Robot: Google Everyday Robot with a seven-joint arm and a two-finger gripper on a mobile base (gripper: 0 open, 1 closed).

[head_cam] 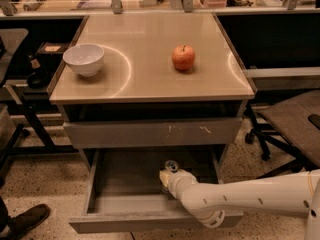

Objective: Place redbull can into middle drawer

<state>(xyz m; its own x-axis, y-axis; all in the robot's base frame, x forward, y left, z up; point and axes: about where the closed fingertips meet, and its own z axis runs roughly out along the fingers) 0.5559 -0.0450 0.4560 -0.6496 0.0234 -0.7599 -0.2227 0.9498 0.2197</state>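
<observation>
Beige counter (pixel 150 81), open grey middle drawer (pixel 125 186).
Gripper (pixel 167 177) inside grips slim silver redbull can (pixel 171 166); tilted release may topple it.

One bowl (pixel 84 59), one apple (pixel 183 57), one can (pixel 171 166), one end effector (pixel 167 178) in drawer (pixel 125 189).

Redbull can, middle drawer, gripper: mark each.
redbull can (pixel 171 166), camera view, on its shiny top.
middle drawer (pixel 127 179), camera view, on its bare floor.
gripper (pixel 166 178), camera view, on its tip, inside the drawer at the can.

Shiny metal redbull can (pixel 171 166); pincer (pixel 167 177), perhaps plastic, inside matt middle drawer (pixel 124 185)
</observation>
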